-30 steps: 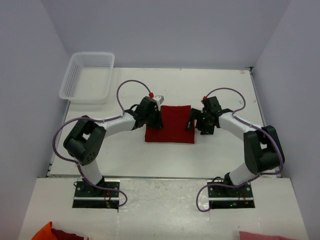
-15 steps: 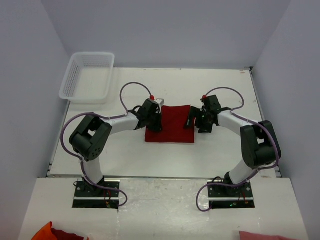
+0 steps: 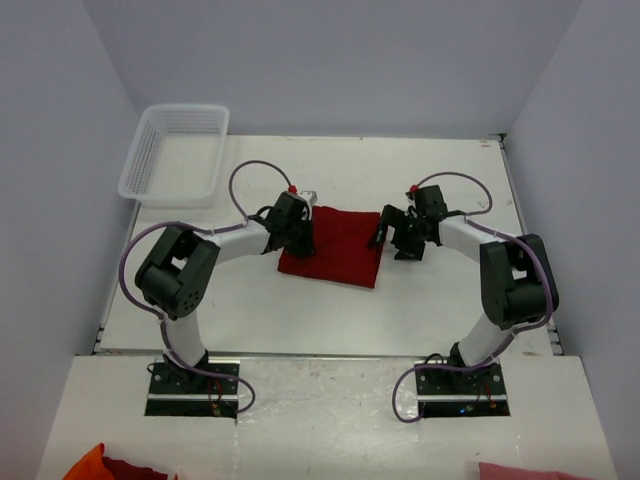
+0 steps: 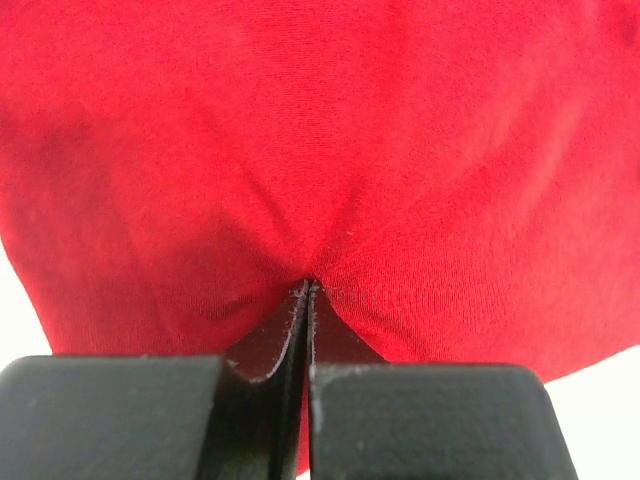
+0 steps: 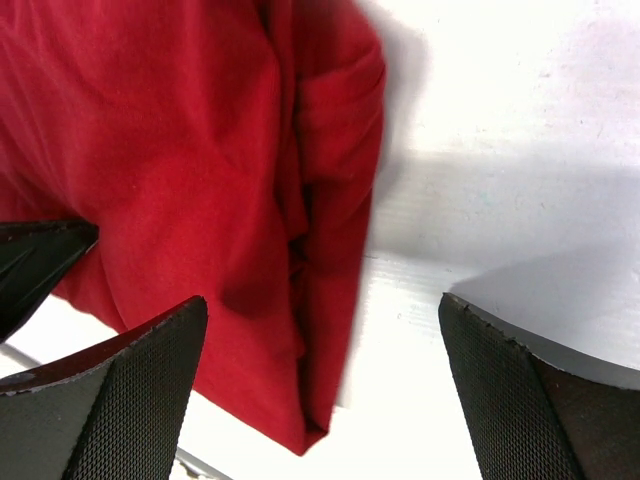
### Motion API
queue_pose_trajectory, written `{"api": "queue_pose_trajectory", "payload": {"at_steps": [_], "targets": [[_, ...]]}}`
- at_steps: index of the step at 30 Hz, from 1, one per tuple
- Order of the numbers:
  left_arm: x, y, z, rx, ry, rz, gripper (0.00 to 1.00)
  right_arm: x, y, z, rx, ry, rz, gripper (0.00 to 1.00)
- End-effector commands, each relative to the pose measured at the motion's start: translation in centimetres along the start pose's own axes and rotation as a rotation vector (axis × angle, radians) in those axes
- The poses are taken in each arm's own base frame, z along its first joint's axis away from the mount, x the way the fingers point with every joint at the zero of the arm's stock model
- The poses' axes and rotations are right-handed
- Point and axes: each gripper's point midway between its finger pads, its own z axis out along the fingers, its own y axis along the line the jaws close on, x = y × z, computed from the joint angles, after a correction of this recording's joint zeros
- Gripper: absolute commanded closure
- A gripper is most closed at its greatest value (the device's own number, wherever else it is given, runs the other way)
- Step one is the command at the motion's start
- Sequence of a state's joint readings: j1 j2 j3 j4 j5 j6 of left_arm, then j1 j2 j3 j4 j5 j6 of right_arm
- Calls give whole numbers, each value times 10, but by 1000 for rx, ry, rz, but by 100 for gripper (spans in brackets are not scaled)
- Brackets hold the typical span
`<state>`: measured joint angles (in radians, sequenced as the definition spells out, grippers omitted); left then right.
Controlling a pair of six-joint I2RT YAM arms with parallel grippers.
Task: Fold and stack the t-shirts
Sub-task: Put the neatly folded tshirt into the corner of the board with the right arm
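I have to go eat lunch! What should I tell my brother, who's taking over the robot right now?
Left gripper: shut, pinching the left edge of the red t-shirt.
Right gripper: open over the shirt's right edge, gripping nothing.
The shirt lies folded into a rectangle in the middle of the table, a bit askew. The white mesh basket sits at the far left corner.
Done: this shirt looks folded.
Left: probably let go and straighten it; no stack is visible yet.
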<state>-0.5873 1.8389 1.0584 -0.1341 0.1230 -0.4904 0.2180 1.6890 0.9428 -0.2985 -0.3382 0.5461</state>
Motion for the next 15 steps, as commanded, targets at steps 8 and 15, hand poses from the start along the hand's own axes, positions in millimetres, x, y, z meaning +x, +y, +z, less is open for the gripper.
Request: {"api": "queue_pose_trajectory", "payload": {"at_steps": [8,15], "targets": [[15,31,7,-84,62,-7,100,17,-2,12,-73,36,53,1],[18,25,8,-57,69,-10,100,28,-7,11,-75,36,85,1]]}}
